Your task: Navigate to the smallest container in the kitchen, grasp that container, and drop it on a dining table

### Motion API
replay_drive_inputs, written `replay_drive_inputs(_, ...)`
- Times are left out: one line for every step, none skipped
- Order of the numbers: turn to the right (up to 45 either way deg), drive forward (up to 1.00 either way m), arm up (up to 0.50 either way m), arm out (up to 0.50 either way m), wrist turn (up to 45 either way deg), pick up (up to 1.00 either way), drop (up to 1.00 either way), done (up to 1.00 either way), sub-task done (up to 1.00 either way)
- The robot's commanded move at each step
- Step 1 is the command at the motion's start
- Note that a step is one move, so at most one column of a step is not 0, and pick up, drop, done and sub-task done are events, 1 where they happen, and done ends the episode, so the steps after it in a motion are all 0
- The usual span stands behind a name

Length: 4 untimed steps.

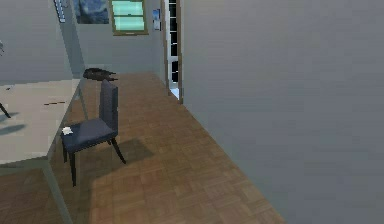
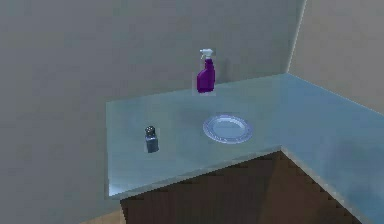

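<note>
Square up to the small grey container (image 2: pixel 152 139), which sits at eight o'clock from the plate (image 2: pixel 227 128) on the counter (image 2: pixel 285 100). I cannot tell the gripper's state.

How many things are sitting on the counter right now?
3: a purple spray bottle at the back, a plate mid-counter, a small grey shaker left of it. None seems hidden.

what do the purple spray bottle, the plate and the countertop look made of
Spray bottle: likely plastic, going by the purple body and white trigger head.
Plate: probably glazed ceramic, pale and glossy with a ringed rim.
Countertop: smooth pale blue-grey slab with a soft sheen, perhaps laminate or stone.
</note>
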Motion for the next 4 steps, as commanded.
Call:
replay_drive_inputs(0.0, 0.0, 0.38, 0.0, 0.0, 0.0, 0.0, 0.0, 0.0)
replay_drive_inputs(0.0, 0.0, 0.0, 0.3, 0.0, 0.0, 0.0, 0.0, 0.0)
replay_drive_inputs(0.0, 0.0, 0.0, 0.0, 45.0, 0.0, 0.0, 0.0, 0.0)
replay_drive_inputs(0.0, 0.0, 0.0, 0.0, 45.0, 0.0, 0.0, 0.0, 0.0)
